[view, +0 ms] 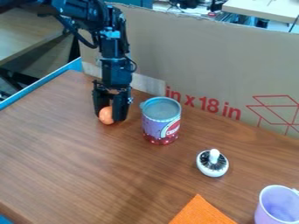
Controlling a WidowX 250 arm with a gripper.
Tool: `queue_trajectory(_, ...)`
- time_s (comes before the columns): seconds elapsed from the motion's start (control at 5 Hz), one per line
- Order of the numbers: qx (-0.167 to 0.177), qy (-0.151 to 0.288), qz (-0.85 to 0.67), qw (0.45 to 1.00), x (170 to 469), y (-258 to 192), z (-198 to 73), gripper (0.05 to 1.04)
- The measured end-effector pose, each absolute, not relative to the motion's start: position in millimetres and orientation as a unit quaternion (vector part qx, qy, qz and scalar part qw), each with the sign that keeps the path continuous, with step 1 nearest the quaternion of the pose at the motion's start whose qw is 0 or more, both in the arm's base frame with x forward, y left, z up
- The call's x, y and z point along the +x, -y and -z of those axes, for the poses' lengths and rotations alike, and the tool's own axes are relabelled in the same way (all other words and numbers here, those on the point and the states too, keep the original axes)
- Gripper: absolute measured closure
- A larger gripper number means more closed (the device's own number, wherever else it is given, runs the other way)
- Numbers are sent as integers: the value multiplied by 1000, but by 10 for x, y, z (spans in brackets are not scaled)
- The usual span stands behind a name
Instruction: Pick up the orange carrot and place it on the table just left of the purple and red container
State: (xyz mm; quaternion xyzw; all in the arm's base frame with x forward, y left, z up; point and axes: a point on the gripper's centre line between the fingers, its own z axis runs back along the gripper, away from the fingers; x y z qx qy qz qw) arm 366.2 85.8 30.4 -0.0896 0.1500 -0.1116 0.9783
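Brown cardboard (192, 57) bearing red markings is standing behind a wood-grained table (64, 157), its face spanning from eleven to three o'clock, counting the dial round the middle of the view with twelve at the top. At ten o'clock, a blue edging strip (35, 86) is running slantwise along the table's side. Coming down from the upper left, the black arm (114, 52) is hanging nearly upright, and its gripper (109, 116) is pointing down just left of the centre. Its two fingers are open around a small orange ball (106, 116), which is sitting low between them, at nine o'clock from the can and near it. That can (159, 122), purple and red with a grey top, is standing upright close to the dial's centre. Toward five o'clock, an orange cloth (201, 212) is lying with one corner pointing up. At half past four, a white, round-bottomed object with a knob (212, 163) is resting, and farther out that way a lilac cup (277, 210) is standing with its mouth up.
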Motion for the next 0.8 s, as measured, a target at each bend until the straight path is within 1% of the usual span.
queue_trajectory(0.2,-78,-136,113,981,3668,-883,-427,83)
queue_trajectory(0.4,-71,-117,118,983,3708,-904,-595,84)
queue_trajectory(0.6,-34,-68,126,989,3525,-915,-1001,83)
queue_trajectory(0.8,-2,-34,134,990,3162,-866,-1354,83)
